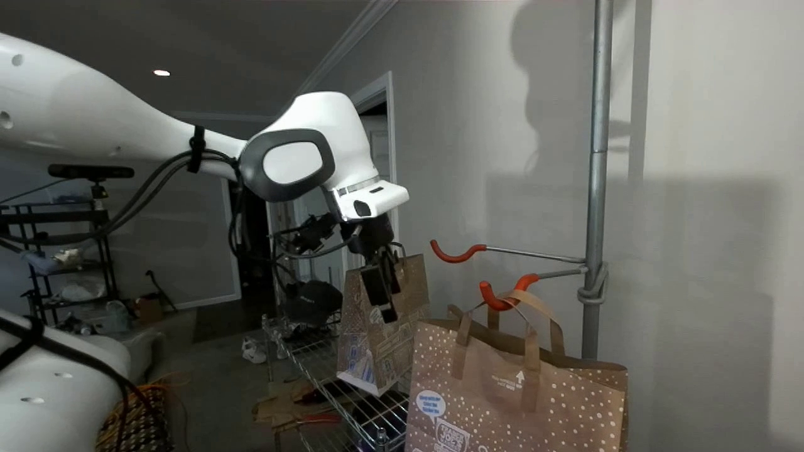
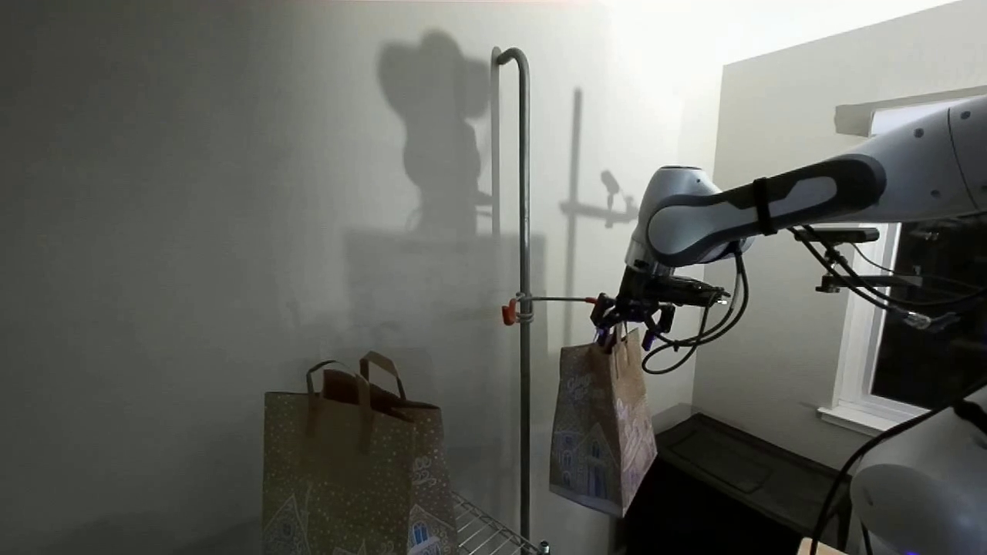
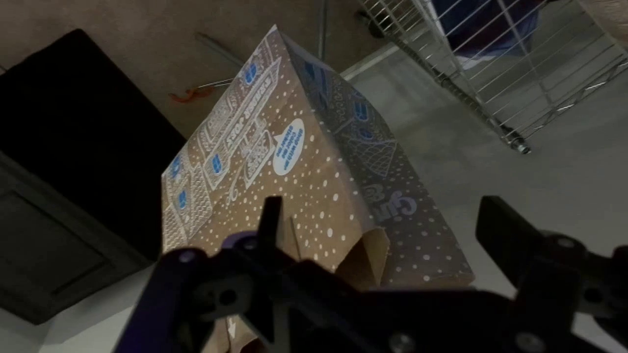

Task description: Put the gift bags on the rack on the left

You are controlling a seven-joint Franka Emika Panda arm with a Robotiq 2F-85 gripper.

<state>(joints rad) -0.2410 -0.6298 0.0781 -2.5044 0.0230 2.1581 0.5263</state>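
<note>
Wrist view: the gripper point(image 3: 383, 213) is seen with its two fingers point(image 3: 508, 233) spread wide apart; below it a gift bag point(image 3: 314, 176), brown with white speckles, is hung in the air by its top, close to one finger rather than squeezed between the two; how it is caught there cannot be made out; the wire rack point(image 3: 471, 104) is shown apart from this bag.

In an exterior view the hanging bag is placed to the right of the grey pole point(image 2: 525, 231), slightly tilted, with a dark box point(image 2: 717, 455) behind it; a second gift bag point(image 2: 347, 478) is shown well to the left of the pole, upright, its handles point(image 2: 378, 358) raised; low down, a stretch of the rack is seen just beside the pole; the base of the second bag is out of view, so what it rests on cannot be told.

By the pole an orange hook point(image 1: 458, 256) and a lower orange hook point(image 1: 491, 300) are carried; in an exterior view the lower hook is overlapped by a handle of the second bag, and whether they touch cannot be told; beyond the arm point(image 1: 125, 113), well to the left of the pole, black shelves point(image 1: 72, 269) are seen.
</note>
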